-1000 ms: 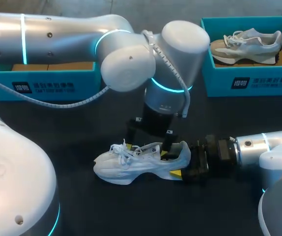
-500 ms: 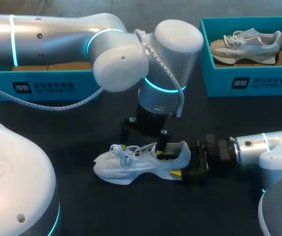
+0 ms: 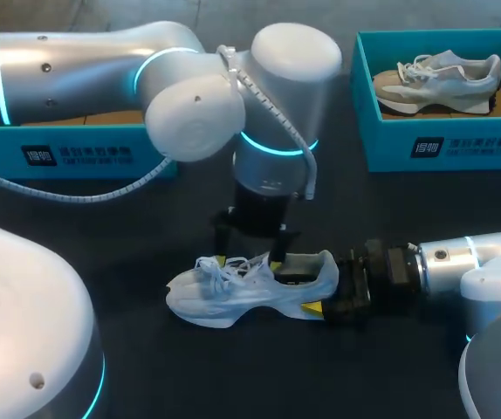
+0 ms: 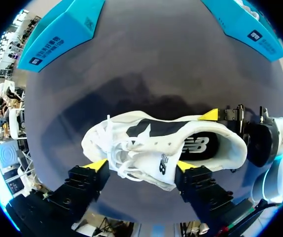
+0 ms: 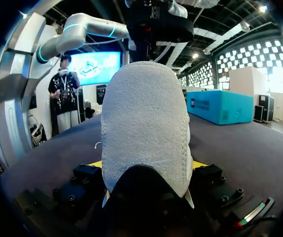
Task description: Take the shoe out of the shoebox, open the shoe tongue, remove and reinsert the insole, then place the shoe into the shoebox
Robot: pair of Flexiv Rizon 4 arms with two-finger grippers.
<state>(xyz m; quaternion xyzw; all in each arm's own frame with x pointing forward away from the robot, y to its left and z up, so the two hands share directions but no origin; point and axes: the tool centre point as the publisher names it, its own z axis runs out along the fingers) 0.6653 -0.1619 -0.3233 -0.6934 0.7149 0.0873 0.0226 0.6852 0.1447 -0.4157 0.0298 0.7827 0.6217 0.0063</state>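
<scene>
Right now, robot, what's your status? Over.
Right gripper shut on heel of white lace-up sneaker. Left gripper open, above its laces. Sneaker upright on black table, dark insole inside. Left arm hangs over it.

The shoe [image 3: 250, 292] lies mid-way across the table [image 3: 128, 244], the left gripper [image 3: 249, 260] over its laces, the right gripper [image 3: 325, 297] around its heel. Behind stand 2 boxes: the left shoebox [image 3: 85, 150], and the right shoebox [image 3: 442, 144] holding a second shoe [image 3: 438, 80].
</scene>
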